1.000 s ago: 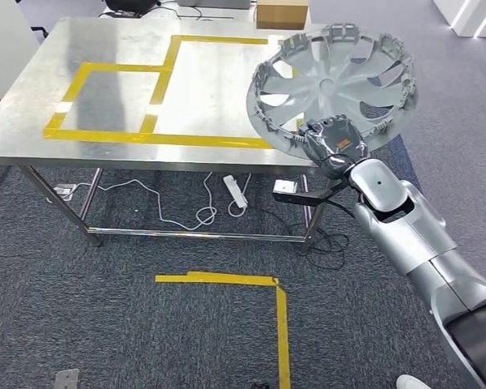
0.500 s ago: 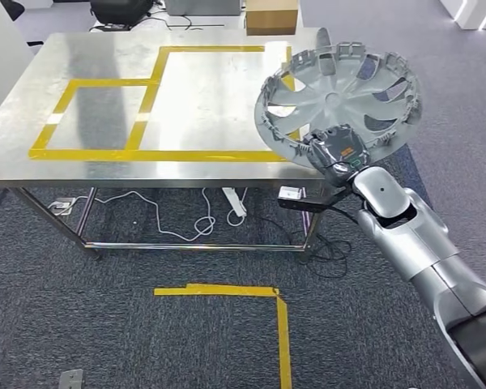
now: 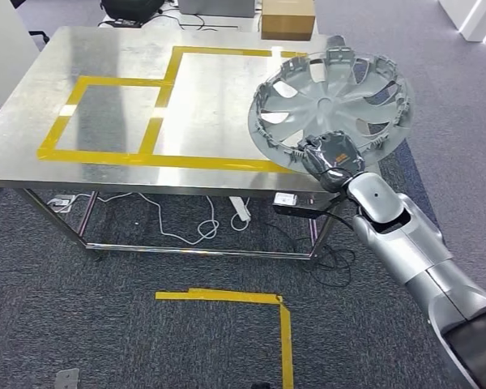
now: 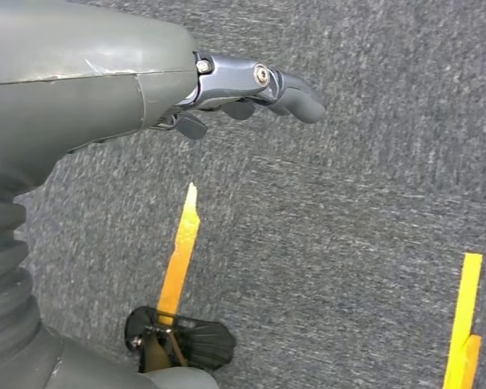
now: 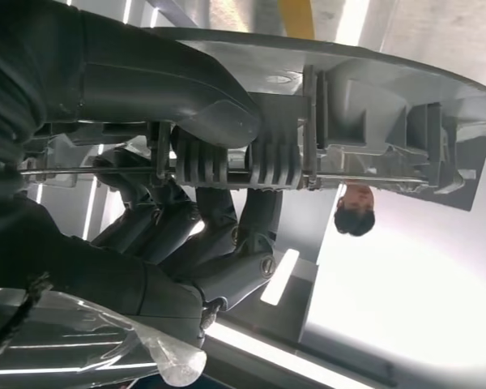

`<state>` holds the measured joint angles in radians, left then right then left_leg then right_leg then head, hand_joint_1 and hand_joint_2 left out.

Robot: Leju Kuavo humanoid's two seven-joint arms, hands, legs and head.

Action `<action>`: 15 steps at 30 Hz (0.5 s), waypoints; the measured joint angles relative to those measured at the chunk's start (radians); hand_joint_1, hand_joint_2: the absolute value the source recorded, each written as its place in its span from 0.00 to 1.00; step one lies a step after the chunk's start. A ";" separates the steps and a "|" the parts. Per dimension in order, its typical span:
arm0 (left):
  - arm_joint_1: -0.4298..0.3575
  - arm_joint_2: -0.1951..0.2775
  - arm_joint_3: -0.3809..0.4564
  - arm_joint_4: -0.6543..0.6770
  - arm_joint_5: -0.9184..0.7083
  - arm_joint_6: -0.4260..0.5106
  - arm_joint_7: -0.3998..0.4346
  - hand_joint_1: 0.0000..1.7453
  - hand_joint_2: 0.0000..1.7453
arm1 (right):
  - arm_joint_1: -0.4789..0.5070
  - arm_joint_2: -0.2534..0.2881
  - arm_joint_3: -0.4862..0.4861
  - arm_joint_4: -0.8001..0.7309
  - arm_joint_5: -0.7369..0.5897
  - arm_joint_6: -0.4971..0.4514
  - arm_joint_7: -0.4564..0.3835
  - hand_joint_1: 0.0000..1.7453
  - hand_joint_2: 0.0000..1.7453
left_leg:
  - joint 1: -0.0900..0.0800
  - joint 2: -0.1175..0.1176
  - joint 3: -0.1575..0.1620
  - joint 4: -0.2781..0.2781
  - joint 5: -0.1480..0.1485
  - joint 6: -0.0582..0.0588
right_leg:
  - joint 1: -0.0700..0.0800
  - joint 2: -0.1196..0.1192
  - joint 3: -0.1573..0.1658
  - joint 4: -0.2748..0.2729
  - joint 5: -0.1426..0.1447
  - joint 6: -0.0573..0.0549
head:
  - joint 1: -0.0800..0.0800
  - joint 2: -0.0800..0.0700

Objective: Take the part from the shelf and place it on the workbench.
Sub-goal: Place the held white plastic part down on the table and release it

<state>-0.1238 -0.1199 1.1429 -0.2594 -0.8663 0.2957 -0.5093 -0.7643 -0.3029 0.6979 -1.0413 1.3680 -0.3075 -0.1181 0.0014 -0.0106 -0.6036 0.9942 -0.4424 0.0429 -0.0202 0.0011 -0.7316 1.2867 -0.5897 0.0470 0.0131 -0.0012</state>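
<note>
A silver plastic wheel cover [image 3: 332, 101], inner side up, hangs level above the right end of the steel workbench [image 3: 106, 162]. My right hand [image 3: 331, 152] grips its near rim, thumb over the edge. In the right wrist view the thumb and fingers [image 5: 228, 243] clamp the ribbed rim of the wheel cover [image 5: 375, 105]. The cover overlaps the large yellow-taped rectangle [image 3: 216, 89] and sticks out past the bench's right edge. My left hand [image 4: 246, 85] hangs over the grey carpet, fingers extended and holding nothing.
A smaller taped square [image 3: 103, 117] marks the bench's left part. A cardboard box [image 3: 287, 18] sits beyond the far edge. Cables and a power strip [image 3: 240, 211] lie under the bench. Yellow floor tape [image 3: 240, 298] marks the carpet in front.
The view shifted slightly as my body moved. The cover in my right hand sits a little lower and further left over the bench than half a second ago.
</note>
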 joint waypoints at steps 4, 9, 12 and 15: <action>0.000 0.000 0.000 0.000 -0.001 0.000 0.002 0.00 1.00 | -0.004 0.002 -0.002 0.009 -0.005 -0.009 0.000 1.00 1.00 | -0.003 -0.005 0.022 0.008 -0.025 -0.014 | 0.001 -0.005 0.080 -0.229 0.151 -0.003 | -0.001 0.000; -0.005 0.001 -0.004 0.000 -0.004 0.000 0.007 0.00 1.00 | -0.006 0.021 -0.005 0.021 -0.011 -0.021 -0.002 1.00 1.00 | -0.006 -0.002 0.010 0.034 -0.049 -0.032 | -0.002 0.000 0.110 -0.274 0.126 -0.031 | -0.003 0.000; -0.009 -0.001 -0.008 0.000 -0.007 0.000 0.007 0.00 1.00 | -0.004 0.038 -0.004 0.036 -0.012 -0.019 -0.003 1.00 1.00 | 0.001 0.003 -0.057 0.190 -0.125 -0.052 | -0.006 0.000 0.127 -0.277 0.115 -0.046 | -0.008 0.000; -0.010 -0.002 -0.011 0.000 -0.009 -0.001 0.009 0.00 1.00 | -0.001 0.056 -0.001 0.061 -0.012 -0.021 -0.009 1.00 1.00 | 0.005 0.005 -0.129 0.313 -0.134 -0.055 | -0.005 0.003 0.145 -0.277 0.101 -0.048 | -0.008 0.000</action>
<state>-0.1336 -0.1217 1.1321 -0.2594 -0.8753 0.2951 -0.5002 -0.7651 -0.2466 0.6965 -0.9807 1.3556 -0.3283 -0.1270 0.0067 -0.0059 -0.7327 1.3071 -0.5760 -0.0126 -0.0250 0.0042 -0.5864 1.0101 -0.4883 -0.0010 0.0052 -0.0011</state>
